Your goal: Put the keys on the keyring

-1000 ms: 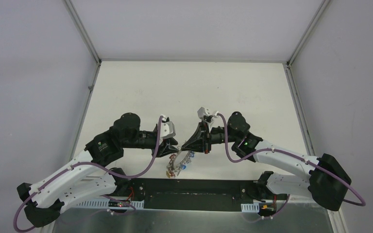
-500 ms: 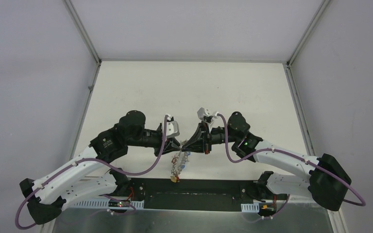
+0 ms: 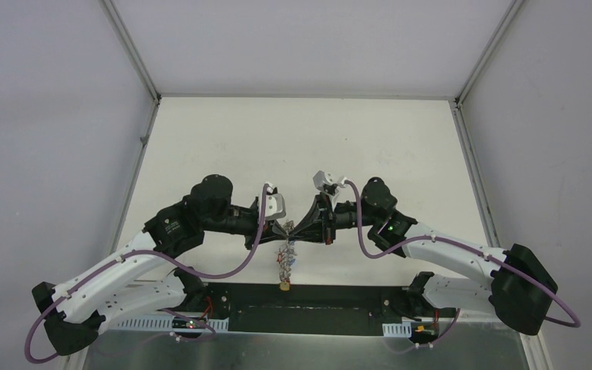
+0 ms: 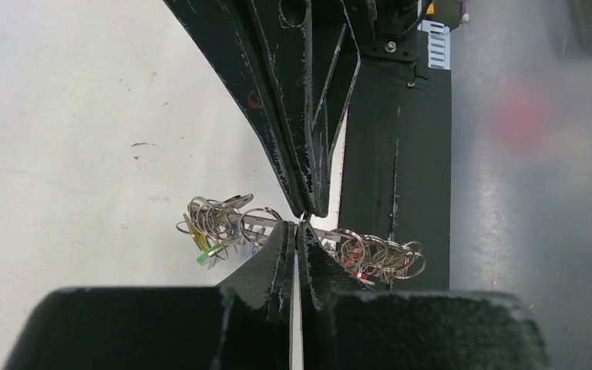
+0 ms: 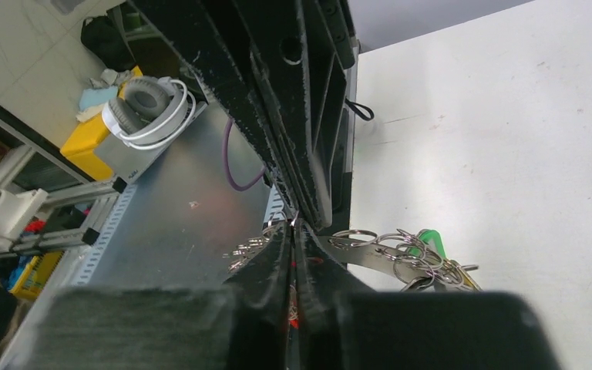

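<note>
My left gripper (image 3: 284, 226) and right gripper (image 3: 294, 228) meet tip to tip over the table's near edge. The keyring (image 3: 285, 259), a flat metal strip fringed with small split rings and coloured tags, hangs straight down from that meeting point. In the left wrist view my left gripper (image 4: 299, 226) is shut on a thin wire ring of the keyring (image 4: 217, 223). The right gripper (image 5: 293, 225) is shut too, with the red head of a key (image 5: 293, 317) showing between its fingers. The strip of the keyring (image 5: 370, 254) runs just under the tips.
The white table (image 3: 301, 146) stretches away behind the grippers, fenced by grey walls. A black base plate (image 3: 308, 297) lies right under the hanging ring. Off the table, headphones (image 5: 148, 108) sit on a yellow box.
My left gripper shifted slightly at the right gripper's tip and shut. The keyring swung from a slant to hanging straight down. The right arm stayed put.
</note>
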